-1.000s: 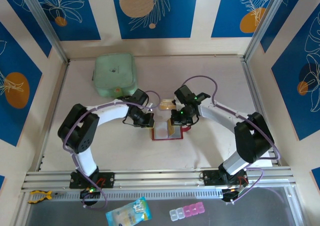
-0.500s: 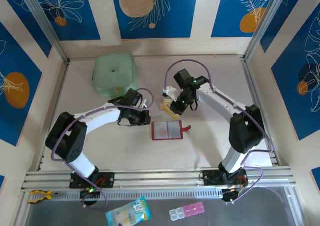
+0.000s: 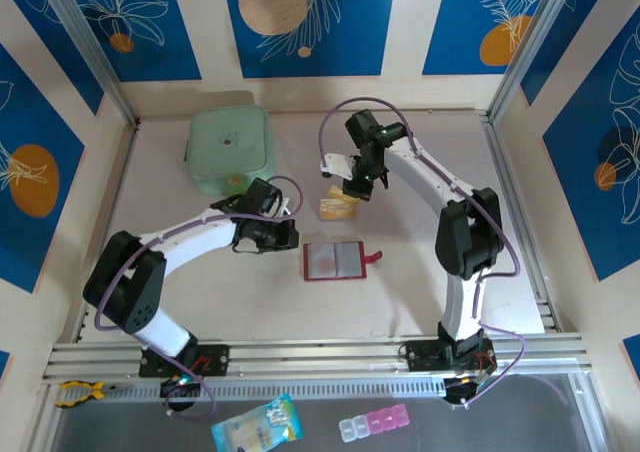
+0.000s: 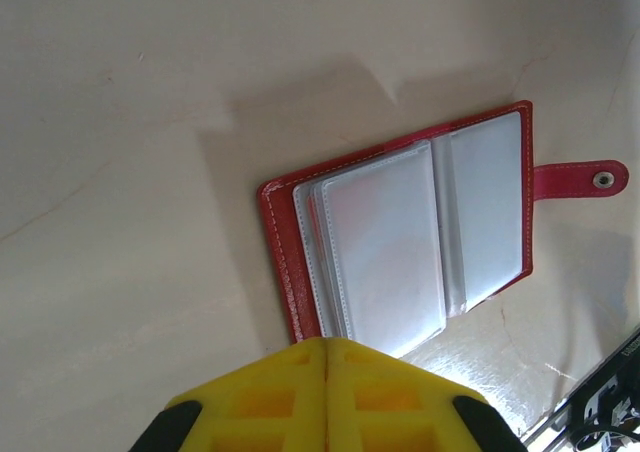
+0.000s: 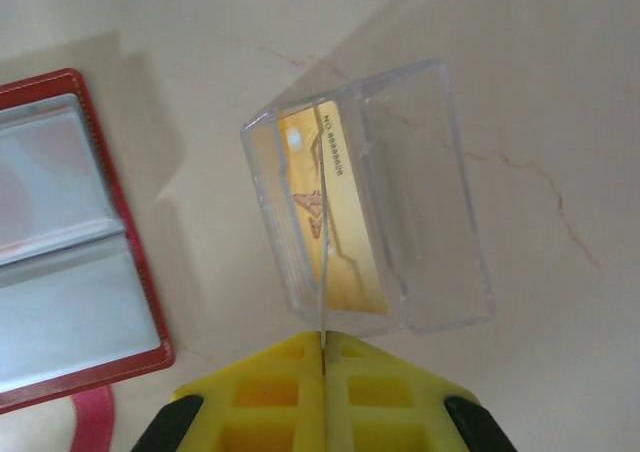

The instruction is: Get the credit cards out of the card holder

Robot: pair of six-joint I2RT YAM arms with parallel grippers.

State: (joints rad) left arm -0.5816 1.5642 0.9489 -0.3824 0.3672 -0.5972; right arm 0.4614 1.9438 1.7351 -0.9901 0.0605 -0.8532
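- One dark red card holder (image 3: 335,261) lies open and flat on the tabletop (image 3: 420,302). Its pale grey clear sleeves (image 4: 385,247) face up and its red snap tab (image 4: 580,180) is stretched out to one side.
- The yellow left fingers (image 4: 265,397) are pressed together with nothing between them. The card holder lies just beyond their tips, apart from them.
- The right fingers (image 5: 260,402) are pressed together on a thin card (image 5: 323,272) seen edge-on. It runs straight out from their tips into a clear plastic box (image 5: 430,202).
- Inside that box a gold-orange credit card (image 5: 350,252) lies flat, with a row of printed digits along one long edge. Whether the pinched card touches it cannot be told.
- The left wrist view resolves the sleeves as several overlapping leaves stacked on one half, a single leaf on the other, and a metal stud on the tab. The overhead view gives only a pale rectangle in a red border.
- The right wrist view resolves the print on the boxed card and shows a corner of the card holder off to the left of the fingers.
- The overhead view places the box just past the holder's far edge, under the right fingers.
- A closed mint-green pouch (image 3: 230,150) sits well apart from the left fingers.
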